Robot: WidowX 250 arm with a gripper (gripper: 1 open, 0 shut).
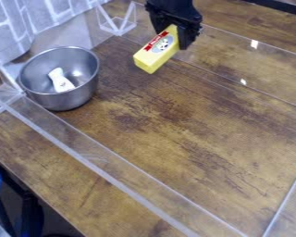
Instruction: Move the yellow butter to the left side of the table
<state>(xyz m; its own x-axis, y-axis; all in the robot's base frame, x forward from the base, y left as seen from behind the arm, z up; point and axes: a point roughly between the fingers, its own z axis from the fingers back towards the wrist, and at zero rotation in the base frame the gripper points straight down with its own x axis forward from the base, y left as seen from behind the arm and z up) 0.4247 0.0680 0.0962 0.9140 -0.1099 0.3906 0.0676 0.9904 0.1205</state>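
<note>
my pincer point(172, 37) is clamped on the upper end of the butter point(154, 52), near the far edge of the table point(200, 120). the butter is a small bright yellow block, tilted, its white label with red and dark marks facing up. its lower end hangs just above the wood. a metal bowl point(58, 78) sits well apart, toward the picture's left.

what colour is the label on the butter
White with red and dark marks, on the bright yellow butter; seen in the camera view.

Yellow butter point(154, 52) between dark fingers point(184, 33)
</note>
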